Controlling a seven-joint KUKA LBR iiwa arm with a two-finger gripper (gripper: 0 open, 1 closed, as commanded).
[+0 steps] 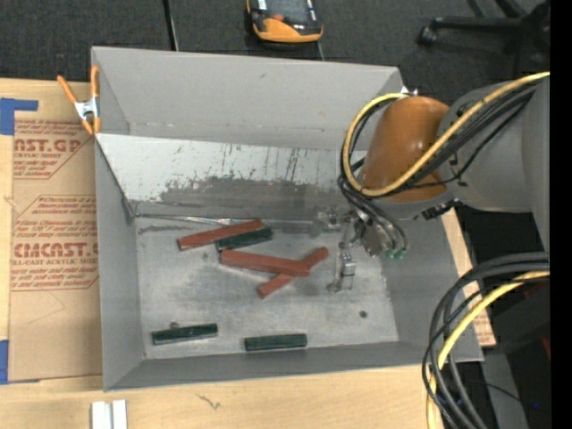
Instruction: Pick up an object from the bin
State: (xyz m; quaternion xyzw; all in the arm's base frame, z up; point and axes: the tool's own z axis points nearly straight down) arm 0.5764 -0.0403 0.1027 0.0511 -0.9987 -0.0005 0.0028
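Note:
My gripper (342,273) hangs low in the right half of the bin, under the orange wrist cover. Its tip stands just right of a short red-brown bar (293,273) that lies slanted, its upper right end closest to the gripper. A longer red-brown bar (259,261) lies across that one, reaching left. Nothing shows in the gripper.
Further left, another red-brown bar (207,237) and a dark green bar (245,236) lie side by side near the back wall's foot. Two dark green bars (184,332) (275,341) rest along the front wall. The arm and its cables crowd the bin's right rim.

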